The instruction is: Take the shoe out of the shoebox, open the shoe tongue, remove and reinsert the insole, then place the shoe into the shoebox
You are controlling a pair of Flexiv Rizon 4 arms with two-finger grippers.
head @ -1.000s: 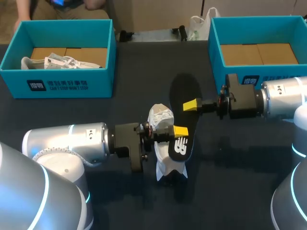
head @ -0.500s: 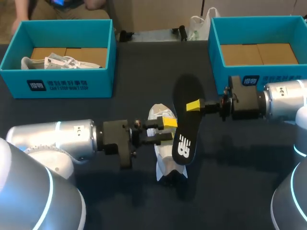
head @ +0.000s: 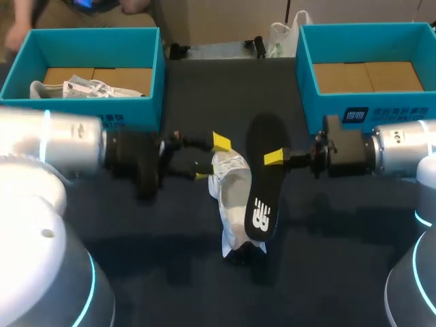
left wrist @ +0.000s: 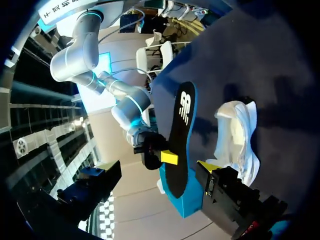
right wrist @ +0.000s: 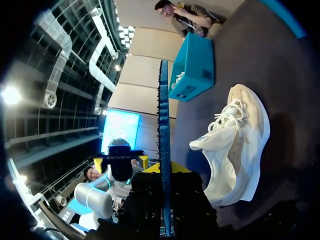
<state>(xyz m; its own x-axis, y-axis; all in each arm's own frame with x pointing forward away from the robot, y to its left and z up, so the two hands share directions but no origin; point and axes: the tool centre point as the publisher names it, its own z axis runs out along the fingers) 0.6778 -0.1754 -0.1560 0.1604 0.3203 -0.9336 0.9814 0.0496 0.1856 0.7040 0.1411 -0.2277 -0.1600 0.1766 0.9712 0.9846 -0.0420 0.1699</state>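
The dark tabletop (head: pixel 204 88) spreads wide. The left arm (head: pixel 54 146) comes in from the left and the right arm (head: pixel 402 146) from the right. Two teal boxes sit along the far side. The left shoebox (head: pixel 88 119) holds a pale shoe (head: pixel 82 88), and the right shoebox (head: pixel 304 75) shows its cardboard floor. In the middle, on the tabletop, lies the white shoe (head: pixel 231 197), lengthwise from far to near. Just to its right is the black insole (head: pixel 262 177), pinched near its far end by the right gripper (head: pixel 272 158). I cannot tell whether it touches the shoe. The left gripper (head: pixel 211 159) is spread wide beside the shoe's far left end, with nothing in it.
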